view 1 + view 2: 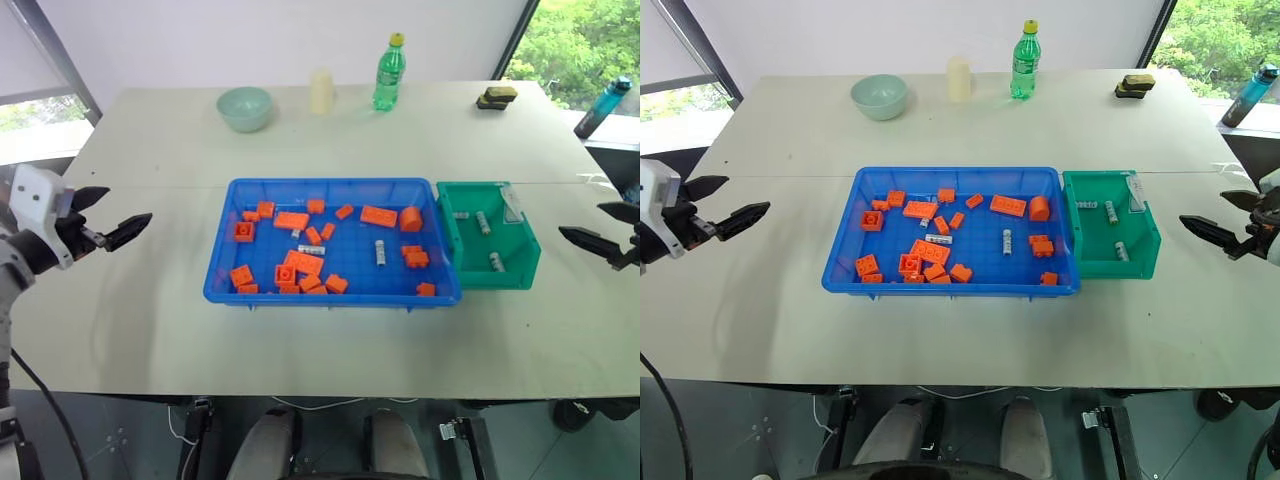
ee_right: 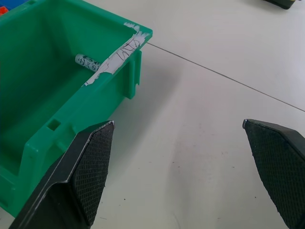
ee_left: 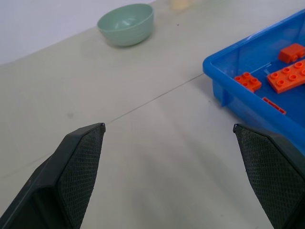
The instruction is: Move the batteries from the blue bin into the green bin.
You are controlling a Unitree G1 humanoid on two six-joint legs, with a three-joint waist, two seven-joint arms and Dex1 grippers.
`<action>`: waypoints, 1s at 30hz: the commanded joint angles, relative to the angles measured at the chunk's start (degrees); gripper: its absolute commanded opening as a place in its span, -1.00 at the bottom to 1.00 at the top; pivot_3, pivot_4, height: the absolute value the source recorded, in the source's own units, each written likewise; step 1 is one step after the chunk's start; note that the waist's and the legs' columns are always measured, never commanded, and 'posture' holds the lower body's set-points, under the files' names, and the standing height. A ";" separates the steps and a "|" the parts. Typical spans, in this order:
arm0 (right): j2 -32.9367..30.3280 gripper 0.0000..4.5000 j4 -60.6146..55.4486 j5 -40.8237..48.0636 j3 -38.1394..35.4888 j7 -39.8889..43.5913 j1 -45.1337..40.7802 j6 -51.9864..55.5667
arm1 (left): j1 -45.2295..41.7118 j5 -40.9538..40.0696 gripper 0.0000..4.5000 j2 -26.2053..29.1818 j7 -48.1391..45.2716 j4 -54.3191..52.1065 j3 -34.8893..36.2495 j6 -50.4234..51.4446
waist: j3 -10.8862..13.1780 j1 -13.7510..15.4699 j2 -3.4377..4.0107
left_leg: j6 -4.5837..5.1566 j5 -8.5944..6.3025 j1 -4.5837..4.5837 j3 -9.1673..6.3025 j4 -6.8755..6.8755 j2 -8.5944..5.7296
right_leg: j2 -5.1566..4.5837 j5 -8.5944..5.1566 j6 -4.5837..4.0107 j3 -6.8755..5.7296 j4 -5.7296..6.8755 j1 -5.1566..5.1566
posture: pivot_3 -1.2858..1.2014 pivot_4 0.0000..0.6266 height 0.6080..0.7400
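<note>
The blue bin [image 1: 330, 184] sits mid-table, holding several orange bricks [image 1: 302, 262] and three batteries [image 1: 380, 252], [image 1: 311, 249], [image 1: 296, 233]. Touching its right side is the green bin [image 1: 495, 278], with three batteries [image 1: 483, 222] inside; one battery [image 2: 86, 61] lies against its taped wall. My left gripper [image 1: 125, 205] hovers open over bare table well left of the blue bin [image 3: 248, 102]. My right gripper [image 1: 582, 220] hovers open just right of the green bin [image 2: 71, 119]. Neither holds anything.
Along the far side of the table stand a pale green bowl [image 1: 245, 108], a cream cylinder [image 1: 321, 91], a green bottle [image 1: 389, 72] and a dark sponge-like block [image 1: 496, 97]. A teal water bottle [image 1: 603, 107] leans off the table's far right corner.
</note>
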 commanded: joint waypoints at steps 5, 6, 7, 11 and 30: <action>-0.49 0.97 0.13 0.49 -1.84 -0.65 -0.16 -1.33 | -0.52 -2.41 1.00 -0.84 -0.74 -3.17 1.30 0.79 | 0.00 -0.12 0.00 | 0.00 0.00 0.00 0.00 0.00 0.01 | 0.01 0.00 0.00 0.00 0.00 -0.01 | 0.03 -0.52 0.81; -0.54 0.97 0.20 0.39 -1.98 -1.05 -0.17 -1.70 | -0.47 -2.40 1.00 -0.79 -0.94 -3.14 1.18 0.86 | 0.00 -0.12 0.00 | 0.00 0.00 0.00 0.01 0.00 0.01 | 0.01 0.00 0.00 0.00 0.01 -0.01 | 0.03 -0.52 0.81; -0.56 0.97 0.33 0.61 -2.21 -1.26 -0.32 -1.46 | -0.42 -2.55 1.00 -0.79 -1.28 -3.14 1.13 1.07 | 0.00 -0.12 0.00 | 0.00 0.00 0.00 0.00 0.00 0.01 | 0.01 0.00 0.00 0.00 0.01 -0.01 | 0.03 -0.52 0.81; -0.85 0.97 0.56 1.95 -2.98 -0.76 -0.72 0.10 | -0.41 -4.23 1.00 -0.69 -2.62 -3.73 1.28 3.29 | 0.00 -0.13 0.00 | 0.00 0.00 0.00 0.01 0.00 0.01 | 0.01 0.00 0.00 0.00 0.01 -0.01 | 0.03 -0.52 0.81; 5.19 0.97 -20.66 3.51 12.82 5.15 -17.78 13.20 | -0.53 -10.02 1.00 1.66 -11.39 -18.08 -3.88 9.57 | 0.03 -1.58 0.05 | -0.01 0.00 -0.01 -0.02 -0.05 0.09 | 0.06 0.00 0.00 -0.01 0.01 -0.03 | 0.03 -0.52 0.81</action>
